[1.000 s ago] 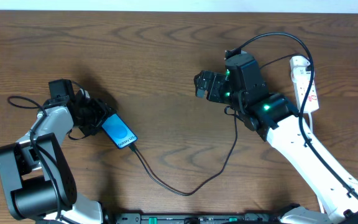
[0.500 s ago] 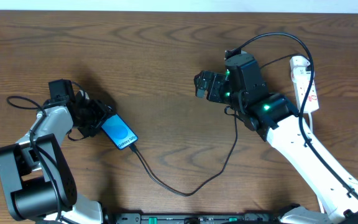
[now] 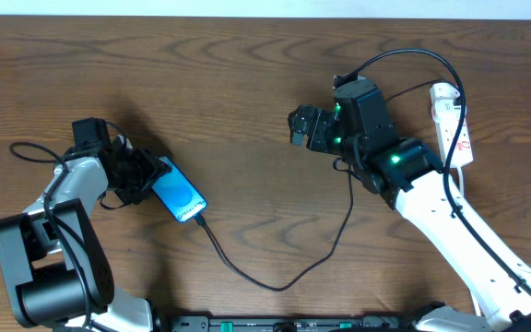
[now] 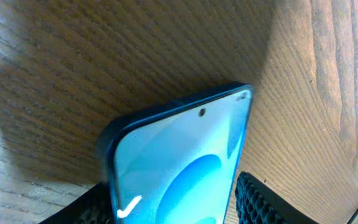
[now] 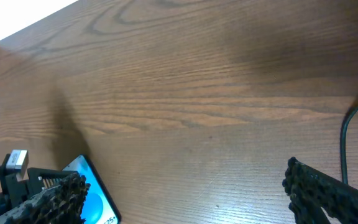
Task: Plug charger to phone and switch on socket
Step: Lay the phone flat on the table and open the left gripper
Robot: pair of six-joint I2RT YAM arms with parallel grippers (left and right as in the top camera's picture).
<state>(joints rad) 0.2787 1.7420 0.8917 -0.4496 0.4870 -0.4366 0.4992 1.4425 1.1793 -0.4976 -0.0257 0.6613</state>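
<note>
The phone [image 3: 178, 193], with its bright blue screen, lies slanted on the table at the left. My left gripper [image 3: 158, 176] is shut on its upper end. In the left wrist view the phone [image 4: 179, 155] sits between both fingers [image 4: 267, 202]. The charger's thin black cable [image 3: 275, 284] runs from the phone's lower end in a loop toward my right arm. Its plug end is hidden. My right gripper [image 3: 300, 125] is open and empty over the table's middle, apart from the phone [image 5: 92, 190]. The white socket strip [image 3: 453, 120] lies at the far right.
A thin black cable [image 5: 347, 127] shows at the right edge of the right wrist view. A black cable [image 3: 413, 53] arcs from my right gripper back along my right arm. The table's far edge runs along the top.
The phone has turned and shifted slightly in my left gripper's hold. The right arm has not moved.
</note>
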